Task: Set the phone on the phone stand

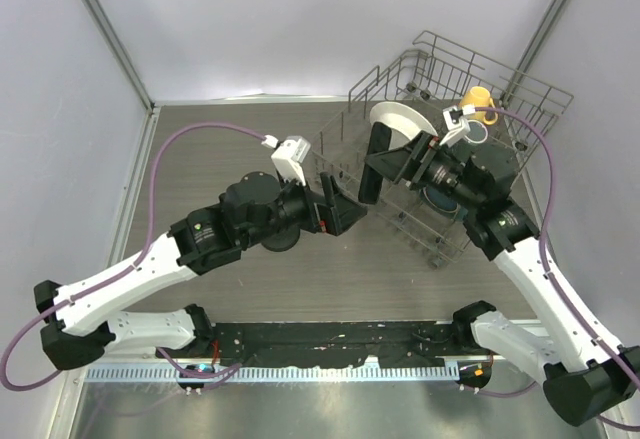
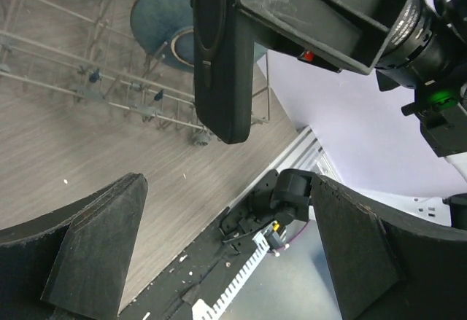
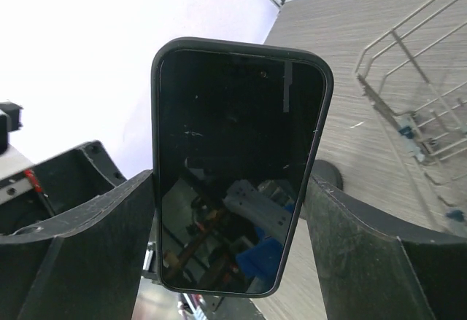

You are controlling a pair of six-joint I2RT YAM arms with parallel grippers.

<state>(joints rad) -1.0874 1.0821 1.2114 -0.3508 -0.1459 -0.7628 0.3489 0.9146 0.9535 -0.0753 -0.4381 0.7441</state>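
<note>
My right gripper [image 1: 385, 164] is shut on the phone [image 1: 370, 167], a thin black slab, and holds it in the air by the grey wire rack's near left corner. In the right wrist view the phone [image 3: 241, 152] stands upright between my fingers [image 3: 95, 240], its glossy face to the camera. My left gripper [image 1: 345, 209] is open and empty, just below and left of the phone. In the left wrist view the phone [image 2: 219, 57] hangs edge-on above my spread fingers [image 2: 95, 254]. A dark round edge [image 3: 326, 177] shows on the table behind my right finger; I cannot tell if it is the phone stand.
The grey wire dish rack [image 1: 450, 109] stands at the back right with a white plate [image 1: 395, 119], a blue plate [image 2: 164, 25] and a yellow cup [image 1: 478, 99] in it. The rail at the arm bases [image 1: 330, 359] runs along the near edge.
</note>
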